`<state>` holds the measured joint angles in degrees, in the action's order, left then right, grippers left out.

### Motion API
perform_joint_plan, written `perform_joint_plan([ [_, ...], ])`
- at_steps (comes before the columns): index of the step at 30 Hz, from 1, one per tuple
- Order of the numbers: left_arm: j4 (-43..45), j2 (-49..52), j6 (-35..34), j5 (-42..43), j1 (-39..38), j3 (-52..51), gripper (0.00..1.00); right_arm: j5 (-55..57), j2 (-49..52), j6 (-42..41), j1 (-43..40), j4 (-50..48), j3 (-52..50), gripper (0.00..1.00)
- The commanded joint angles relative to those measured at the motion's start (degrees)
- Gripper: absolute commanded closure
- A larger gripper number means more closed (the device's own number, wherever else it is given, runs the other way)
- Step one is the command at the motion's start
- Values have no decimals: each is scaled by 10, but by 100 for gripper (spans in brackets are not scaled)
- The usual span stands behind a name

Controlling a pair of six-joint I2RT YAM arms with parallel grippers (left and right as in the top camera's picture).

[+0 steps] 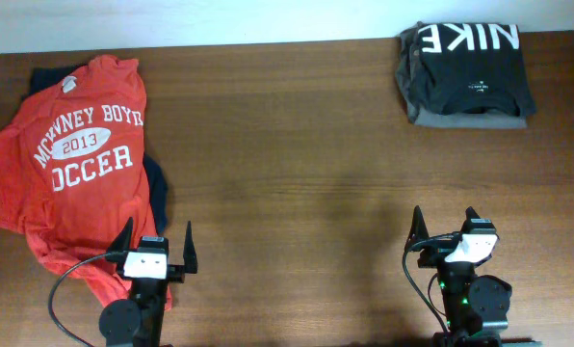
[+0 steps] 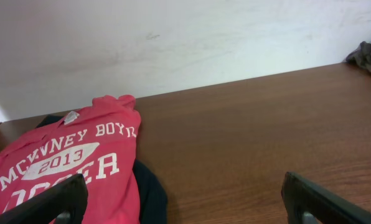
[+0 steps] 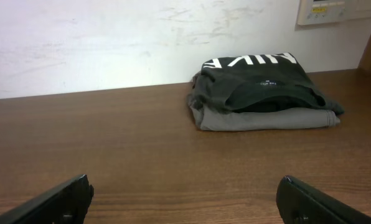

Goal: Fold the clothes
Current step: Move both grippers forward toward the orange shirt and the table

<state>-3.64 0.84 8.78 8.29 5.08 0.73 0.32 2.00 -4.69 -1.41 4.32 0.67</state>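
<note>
Since the overhead view takes in the whole bench (image 1: pixel 297 164), I start there. The surface is dark brown wood grain. The orange-red T-shirt (image 1: pixel 70 164) lies unfolded at the far left, front up, soft cotton, rumpled, with uneven edges. White block print reads MCKINNEY BOYD, 2013 in an oval, then SOCCER with the first letter lost in a crease. The navy garment (image 1: pixel 157 193) lies under it, showing only as a dark strip along the shirt's right edge and a bit by the collar. The left fingers (image 1: pixel 125 236) are spread wide, nothing between them, black and tapered, over the shirt's lower hem. The right fingers (image 1: pixel 418 226) are also spread and empty, over bare wood, well apart from any cloth. At the far right corner the black NIKE shirt (image 1: pixel 470 67) sits folded square on top of the grey garment (image 1: pixel 465 120), also folded.

Left wrist: both finger tips sit at the lower corners, far apart. The red shirt is at lower left, its collar with a small white label (image 2: pixel 71 116) pointing to the scuffed white wall (image 2: pixel 173 43), and the navy cloth bulges out beside it.

Right wrist: finger tips are at the corners again, spread. The folded black-on-grey stack is ahead near the wall, the grey layer flat and smooth, the black one puckered. A white panel (image 3: pixel 335 11) is mounted on the wall at upper right.
</note>
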Motion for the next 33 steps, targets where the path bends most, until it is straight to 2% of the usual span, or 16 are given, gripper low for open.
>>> perform_joint_plan([
  [1,-3,-5,-3,-2,3,-2,1,-1,-3,0,-1,3,-3,1],
  [13,-3,-5,-3,-2,3,-2,1,-2,-3,-1,-1,-6,-3,1],
  [21,0,-5,-8,-2,3,9,1,-77,-3,0,-1,-64,7,1],
  [27,-50,18,-16,-14,3,77,1,-105,-3,0,-1,-32,52,1],
  [29,-89,44,-16,-31,3,116,1,-105,2,0,-1,-10,73,1],
  [33,-93,104,-17,-32,3,167,1,-114,38,0,-1,40,126,1],
])
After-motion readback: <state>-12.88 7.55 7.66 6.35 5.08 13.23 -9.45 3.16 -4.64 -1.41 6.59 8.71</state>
